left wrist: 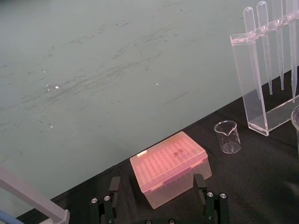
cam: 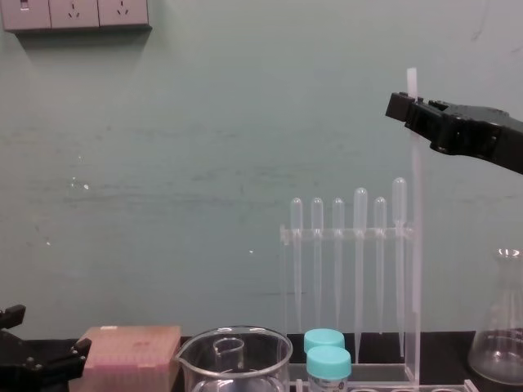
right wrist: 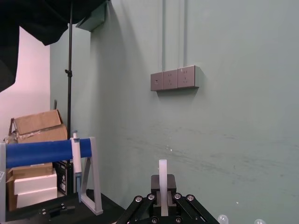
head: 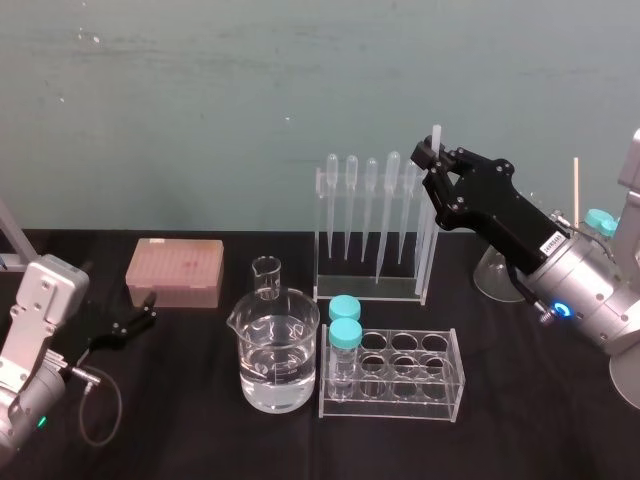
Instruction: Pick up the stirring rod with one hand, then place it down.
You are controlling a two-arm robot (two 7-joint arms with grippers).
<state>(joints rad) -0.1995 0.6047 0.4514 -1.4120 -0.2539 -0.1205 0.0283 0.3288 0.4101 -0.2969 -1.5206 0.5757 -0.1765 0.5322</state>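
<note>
The stirring rod (head: 430, 230) is a thin translucent-white stick standing almost upright at the right end of the pipette rack (head: 368, 287). My right gripper (head: 430, 155) is shut on the rod near its top, and a short stub pokes up above the fingers. From the side, the stirring rod (cam: 414, 245) runs from the right gripper (cam: 402, 108) to about halfway down the rack. The right wrist view has the stirring rod (right wrist: 162, 172) pinched between the fingers of the right gripper (right wrist: 162, 205). My left gripper (head: 145, 310) rests open, low at the table's left, just short of a pink tip box (left wrist: 169, 164).
A large beaker (head: 278, 370) of water stands at centre with a small beaker (head: 266, 275) behind it. A clear tube rack (head: 400, 378) holds two teal-capped tubes (head: 344, 335). The pink tip box (head: 175, 270) sits back left. A glass flask (cam: 502, 327) stands at the right.
</note>
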